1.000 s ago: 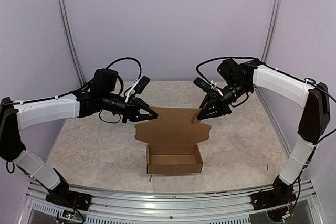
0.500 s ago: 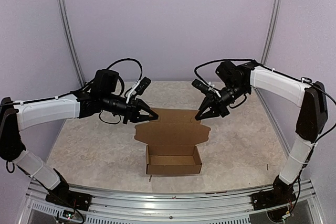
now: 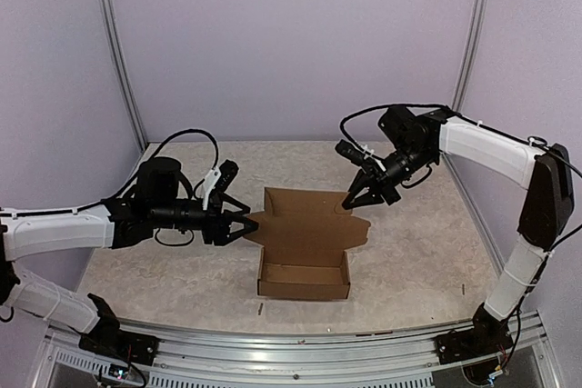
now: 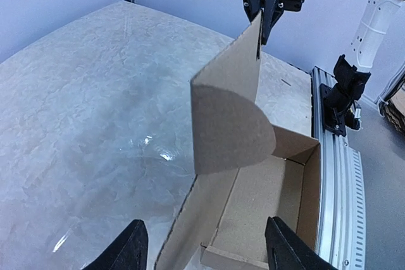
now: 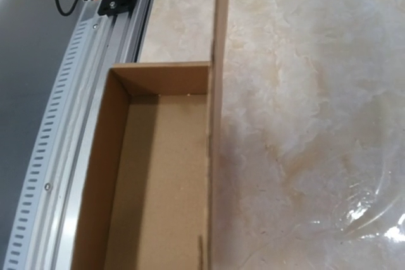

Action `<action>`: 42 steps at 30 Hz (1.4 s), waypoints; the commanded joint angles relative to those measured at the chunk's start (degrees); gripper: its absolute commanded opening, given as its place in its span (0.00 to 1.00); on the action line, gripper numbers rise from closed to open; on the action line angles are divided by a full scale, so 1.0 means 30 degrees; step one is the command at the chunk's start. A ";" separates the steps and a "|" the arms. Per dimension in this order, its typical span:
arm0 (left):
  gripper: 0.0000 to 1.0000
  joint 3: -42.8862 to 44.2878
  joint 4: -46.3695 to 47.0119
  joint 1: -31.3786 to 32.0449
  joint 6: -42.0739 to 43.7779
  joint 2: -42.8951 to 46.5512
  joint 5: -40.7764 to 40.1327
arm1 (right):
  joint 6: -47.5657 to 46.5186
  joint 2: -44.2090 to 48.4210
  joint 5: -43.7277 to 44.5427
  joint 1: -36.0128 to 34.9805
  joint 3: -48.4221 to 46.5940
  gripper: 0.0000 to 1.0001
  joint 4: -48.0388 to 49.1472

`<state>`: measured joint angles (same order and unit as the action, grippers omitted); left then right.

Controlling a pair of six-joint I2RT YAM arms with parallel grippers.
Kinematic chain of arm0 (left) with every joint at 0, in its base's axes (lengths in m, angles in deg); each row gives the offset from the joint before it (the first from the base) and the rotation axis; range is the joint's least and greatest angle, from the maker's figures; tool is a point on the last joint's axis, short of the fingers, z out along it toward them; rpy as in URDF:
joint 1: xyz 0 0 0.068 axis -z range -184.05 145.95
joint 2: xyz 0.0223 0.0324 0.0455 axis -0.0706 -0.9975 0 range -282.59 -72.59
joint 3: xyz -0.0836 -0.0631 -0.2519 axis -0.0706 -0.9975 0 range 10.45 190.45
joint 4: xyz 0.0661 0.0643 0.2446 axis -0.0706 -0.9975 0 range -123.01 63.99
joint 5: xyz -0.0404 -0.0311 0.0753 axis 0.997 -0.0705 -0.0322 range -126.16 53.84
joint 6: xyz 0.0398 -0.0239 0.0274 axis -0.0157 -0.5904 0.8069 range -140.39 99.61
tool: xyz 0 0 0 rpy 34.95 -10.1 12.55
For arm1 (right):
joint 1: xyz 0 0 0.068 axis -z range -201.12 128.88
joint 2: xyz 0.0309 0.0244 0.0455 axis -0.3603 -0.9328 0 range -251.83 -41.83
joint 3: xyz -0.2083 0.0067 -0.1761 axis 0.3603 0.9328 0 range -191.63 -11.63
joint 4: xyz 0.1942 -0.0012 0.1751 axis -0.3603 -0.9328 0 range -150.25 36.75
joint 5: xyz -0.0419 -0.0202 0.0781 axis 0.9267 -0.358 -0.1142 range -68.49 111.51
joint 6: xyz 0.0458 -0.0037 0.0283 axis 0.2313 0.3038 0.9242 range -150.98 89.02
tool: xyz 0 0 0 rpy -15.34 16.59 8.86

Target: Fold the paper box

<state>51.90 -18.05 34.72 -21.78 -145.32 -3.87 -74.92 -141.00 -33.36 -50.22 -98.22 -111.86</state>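
The paper box [image 3: 304, 272] stands mid-table as a shallow brown tray with its lid [image 3: 307, 217] raised nearly upright behind it. My right gripper [image 3: 349, 203] is shut on the lid's top right corner; the left wrist view shows it [image 4: 260, 28] pinching the top edge of the lid [image 4: 228, 118]. My left gripper [image 3: 245, 225] is open at the box's left end, beside the lid's rounded tab [image 3: 257, 222] and touching nothing. In the left wrist view its fingers [image 4: 130, 250] straddle the lid's left edge. The right wrist view shows the lid edge-on [image 5: 218, 93] and the tray [image 5: 152, 175], with its own fingers hidden.
The marbled tabletop [image 3: 164, 261] lies all round the box. An aluminium rail [image 3: 273, 344] runs along the near edge just in front of the tray [image 4: 335, 175]. The right arm's base [image 4: 342, 93] sits on that rail. Purple walls close in the back and sides.
My left gripper let go of the lid's left side, opened, and drew back and down to the box's left end. The right gripper closed on the lid's corner, and the lid now stands steeper.
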 commanded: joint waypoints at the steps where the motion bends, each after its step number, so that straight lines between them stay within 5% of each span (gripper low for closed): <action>1: 0.64 -0.1813 0.2469 0.1084 -0.0672 0.0838 -0.3249 | -0.0427 0.0980 -0.0756 0.0170 0.0303 0.00 -0.0402; 8: 0.56 -0.2100 0.3933 0.1637 -0.0589 0.0165 -0.3132 | -0.0406 0.2059 -0.0848 0.0177 0.1018 0.00 -0.0213; 17: 0.06 -0.1973 0.4177 0.2180 -0.0728 -0.0297 -0.0837 | 0.1303 0.4126 0.0050 0.0178 0.2719 0.03 0.1995; 22: 0.00 -0.2166 0.3276 0.3059 0.0058 -0.0155 -0.1601 | 0.0200 0.4545 0.1197 0.0179 0.1712 0.66 0.1003; 26: 0.00 -0.2259 0.2107 0.3995 0.1464 0.0195 -0.2215 | -0.0736 0.4002 0.0748 0.0005 0.0348 0.99 0.0516; 34: 0.00 -0.1974 0.1243 0.5026 0.2133 0.0538 -0.3041 | -0.1543 0.2560 0.5691 -0.3540 -0.0427 0.97 -0.0232; 39: 0.00 -0.1209 -0.0192 0.5195 0.2355 0.0533 -0.4084 | -0.0966 0.0907 0.8259 -0.4704 -0.1924 0.57 -0.2089; 42: 0.00 -0.1177 -0.0275 0.5230 0.2461 0.0786 -0.4369 | -0.0609 0.0606 0.8483 -0.4977 -0.1789 0.42 -0.2132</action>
<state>46.68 -16.47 49.84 -15.83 -144.62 -14.47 -78.22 -137.96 -12.99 -64.15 -102.55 -114.48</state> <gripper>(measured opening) 0.017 0.482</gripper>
